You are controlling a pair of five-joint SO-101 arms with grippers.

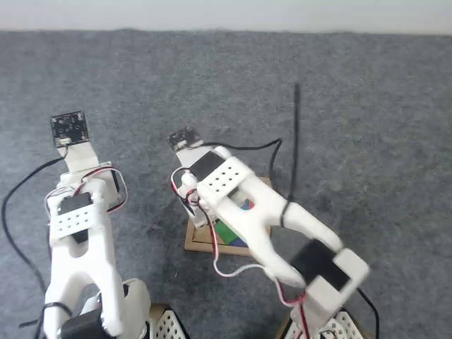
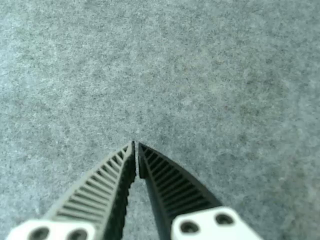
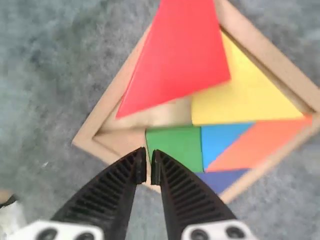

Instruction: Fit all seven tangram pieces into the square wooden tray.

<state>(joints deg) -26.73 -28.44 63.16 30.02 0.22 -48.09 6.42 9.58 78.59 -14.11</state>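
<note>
The square wooden tray lies on grey carpet beneath my right arm. In it sit a yellow triangle, a green square, a blue triangle, an orange piece and a dark blue piece. A large red triangle rests askew, overlapping the yellow one, with a bare strip of tray floor between it and the green square. My right gripper is shut and holds nothing, hovering over the tray's edge by the green square. My left gripper is shut over bare carpet, well left of the tray.
Grey carpet covers the whole table, open on all sides of the tray. A thin black cable runs behind the tray. My right arm hides most of the tray in the high view.
</note>
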